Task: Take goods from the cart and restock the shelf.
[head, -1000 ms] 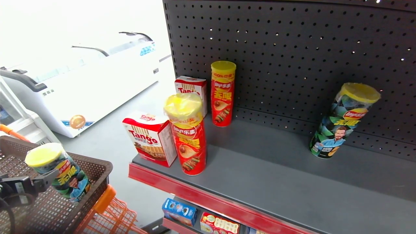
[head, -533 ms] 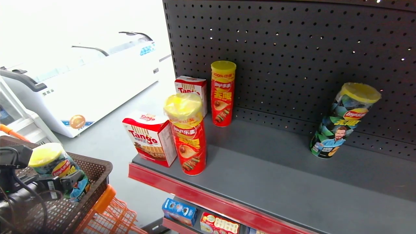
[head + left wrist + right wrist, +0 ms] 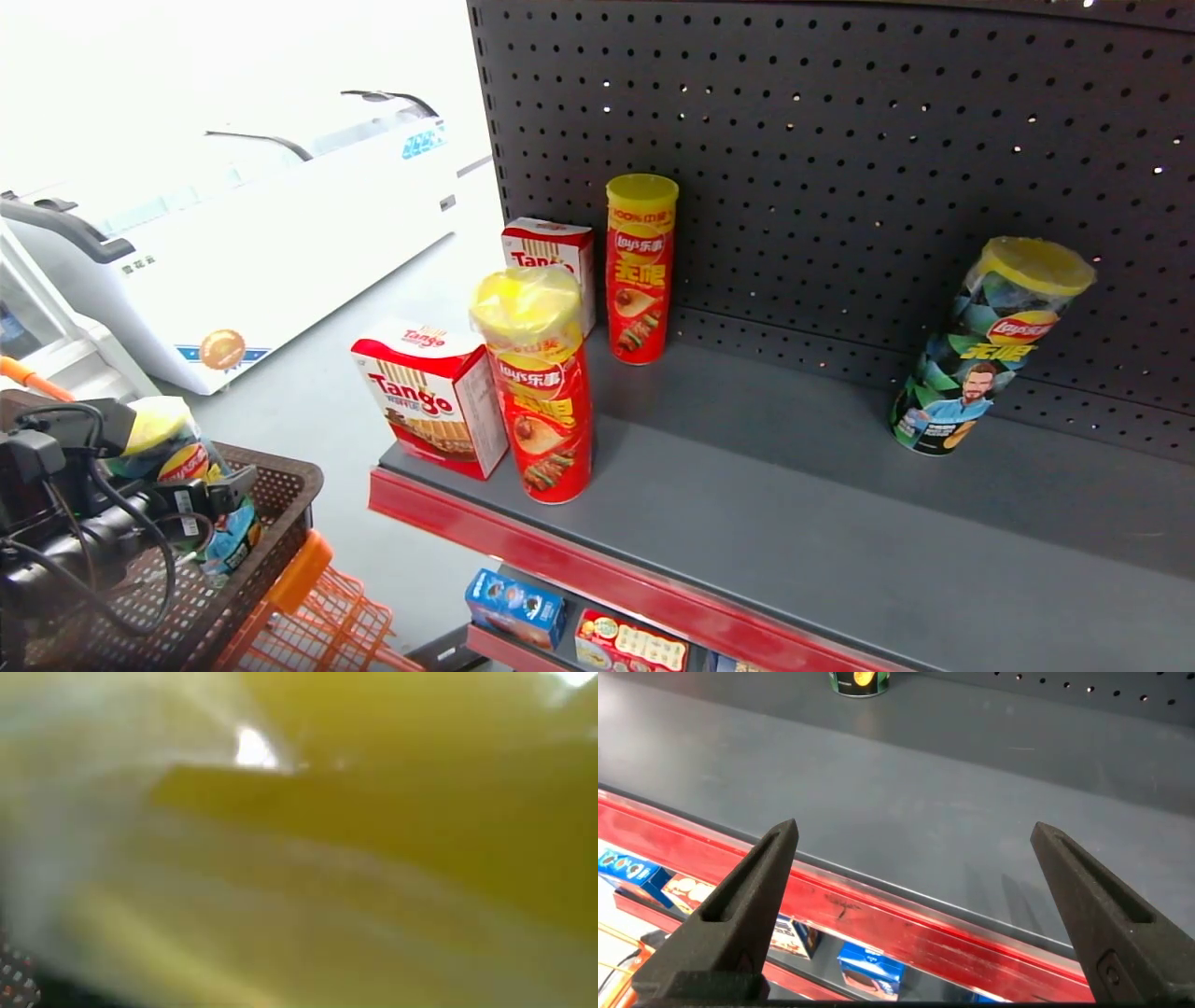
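Green chip can (image 3: 182, 459): yellow lid (image 3: 374, 859), green-black faceted label with a round red-and-yellow logo. Standing in the brown mesh cart basket (image 3: 297, 487) at 8 o'clock of the head view. Not yet pinched by left gripper (image 3: 201, 495), fingers still wide open around its sides below the lid. Lid a yellow blur right at the left wrist camera. Close to the basket's 3 o'clock rim, orange cart frame (image 3: 322, 611) underneath.

Right gripper (image 3: 915, 833): fingers spread wide, holding nothing, hanging over the red front strip (image 3: 906, 924) of the shelf deck (image 3: 971, 775).

On the deck, head view:
- Front red chip can (image 3: 541, 401) at 9 o'clock, near the front edge. Yellow lid under crinkled film, red label with yellow characters and a skewer picture.
- Red-and-white wafer box (image 3: 425, 397) just beside it toward 9 o'clock, at the deck's end corner.
- Rear red chip can (image 3: 639, 275) and second wafer box (image 3: 546, 250) at 11 o'clock, against the pegboard back (image 3: 840, 140).
- Second green can (image 3: 980, 355) at 3 o'clock, same label as the carted one, near the pegboard.

Open room: grey deck surface from the front red chip can across to the second green can, and down to the red front strip at 5 o'clock.

Lower tier at 6 o'clock: blue box (image 3: 515, 607). White chest freezer (image 3: 261, 215) at 10 o'clock, well apart from the shelf.
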Robot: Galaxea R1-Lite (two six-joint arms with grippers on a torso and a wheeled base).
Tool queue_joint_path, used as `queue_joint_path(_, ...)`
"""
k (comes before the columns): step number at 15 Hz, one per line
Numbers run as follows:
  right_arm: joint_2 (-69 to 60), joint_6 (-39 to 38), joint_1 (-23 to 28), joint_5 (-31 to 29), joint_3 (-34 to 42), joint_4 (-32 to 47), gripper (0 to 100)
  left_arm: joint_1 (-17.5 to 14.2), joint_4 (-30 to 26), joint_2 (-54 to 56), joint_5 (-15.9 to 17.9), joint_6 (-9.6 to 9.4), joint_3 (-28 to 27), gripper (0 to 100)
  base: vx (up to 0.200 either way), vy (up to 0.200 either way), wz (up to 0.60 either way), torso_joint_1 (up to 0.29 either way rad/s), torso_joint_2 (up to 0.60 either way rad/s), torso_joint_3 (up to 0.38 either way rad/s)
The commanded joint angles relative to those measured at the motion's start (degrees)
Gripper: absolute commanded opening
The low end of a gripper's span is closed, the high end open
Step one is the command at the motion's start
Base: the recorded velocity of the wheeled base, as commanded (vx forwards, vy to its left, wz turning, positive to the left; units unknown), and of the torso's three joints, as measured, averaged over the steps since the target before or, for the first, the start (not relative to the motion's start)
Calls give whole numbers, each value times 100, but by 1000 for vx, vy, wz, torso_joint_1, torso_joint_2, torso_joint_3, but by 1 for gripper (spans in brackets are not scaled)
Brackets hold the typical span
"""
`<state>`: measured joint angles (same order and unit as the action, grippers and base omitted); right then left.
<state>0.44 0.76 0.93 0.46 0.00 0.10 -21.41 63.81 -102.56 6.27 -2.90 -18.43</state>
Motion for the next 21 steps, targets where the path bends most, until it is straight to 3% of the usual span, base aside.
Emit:
queue_joint_path(1,0,4,-5,-2,0,-1,100,5,9,-150,-3,35,-29,0,0,0,0,0,0,0)
queue_joint_path(3,0,4,-5,-2,0,-1,100,23,-44,-221,6,202,-310,0,0,0,0,0,0,0)
queue_joint_path(9,0,4,-5,-2,0,-1,100,251,-8,25,-3,123,-451,0,0,0,0,0,0,0)
queue_joint_path(14,0,4,-5,-2,0,-1,100,682,-817,2161,279,-53,-530,0,0,0,0,0,0,0)
queue_joint_path(16,0,4,-5,-2,0,-1,100,989,-1336,2662,235,-44,-750,0,0,0,0,0,0,0)
queue_joint_path(17,0,-5,-5,-2,0,-1,100,1253,-2074,3031,120,-44,-1048,0,0,0,0,0,0,0)
queue_joint_path(18,0,4,-5,-2,0,-1,100,1420,-2425,3154,173,-53,-1145,0,0,0,0,0,0,0)
queue_joint_path(21,0,4,-5,-2,0,-1,100,2229,-2522,3787,287,114,-925,0,0,0,0,0,0,0)
